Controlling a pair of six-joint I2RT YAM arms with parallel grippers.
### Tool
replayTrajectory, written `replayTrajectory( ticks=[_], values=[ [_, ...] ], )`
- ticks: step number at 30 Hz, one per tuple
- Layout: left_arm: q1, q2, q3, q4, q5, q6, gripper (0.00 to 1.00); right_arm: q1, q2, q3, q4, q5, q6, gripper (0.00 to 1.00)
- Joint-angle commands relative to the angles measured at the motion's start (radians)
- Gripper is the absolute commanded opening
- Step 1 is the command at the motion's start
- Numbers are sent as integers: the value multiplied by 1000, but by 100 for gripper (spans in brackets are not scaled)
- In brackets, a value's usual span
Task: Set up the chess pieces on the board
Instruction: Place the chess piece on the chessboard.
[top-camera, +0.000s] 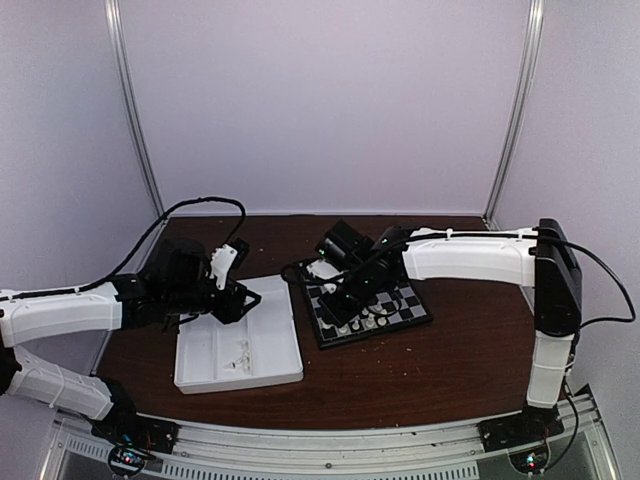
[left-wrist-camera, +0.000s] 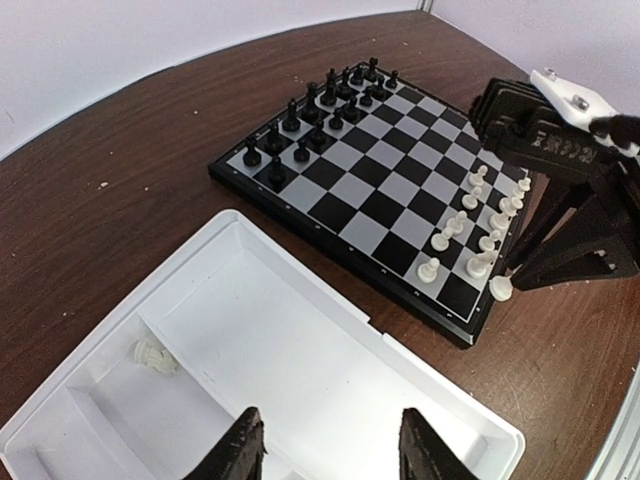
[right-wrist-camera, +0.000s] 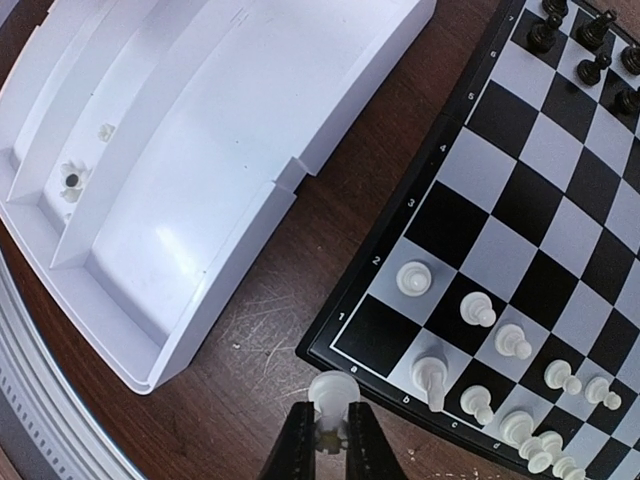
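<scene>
The board (right-wrist-camera: 443, 152) lies right of the tray, with white chess pieces (right-wrist-camera: 500, 340) along its near two rows and black chessmen (right-wrist-camera: 590, 40) at the far side. My right gripper (right-wrist-camera: 332, 440) is shut on a white chess piece (right-wrist-camera: 333, 392), held just off the board's corner by the empty square a1. The left wrist view shows that piece (left-wrist-camera: 501, 288) at the board's (left-wrist-camera: 340, 255) near corner. My left gripper (left-wrist-camera: 330, 430) hangs open over the white tray (left-wrist-camera: 300, 350), nothing between its fingers. From above, the left gripper (top-camera: 240, 300) is at the tray's far edge and the right gripper (top-camera: 335, 310) over the board's left side.
The white compartmented tray (top-camera: 270, 310) sits left of the board (top-camera: 330, 338) on the dark wooden table. A few small white pieces (right-wrist-camera: 72, 178) lie in its narrow compartments, one of them (left-wrist-camera: 150, 355) left of my left fingers. White walls close in the back and sides.
</scene>
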Motion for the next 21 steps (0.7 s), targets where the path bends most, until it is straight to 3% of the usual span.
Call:
replayTrajectory(
  ticks=[1, 21],
  values=[
    [-3, 5, 25, -9, -27, -14, 46, 15, 47, 42, -9, 71, -26, 10],
    [-3, 42, 47, -25, -52, -9, 46, 21, 134, 88, -39, 140, -57, 13]
  ],
)
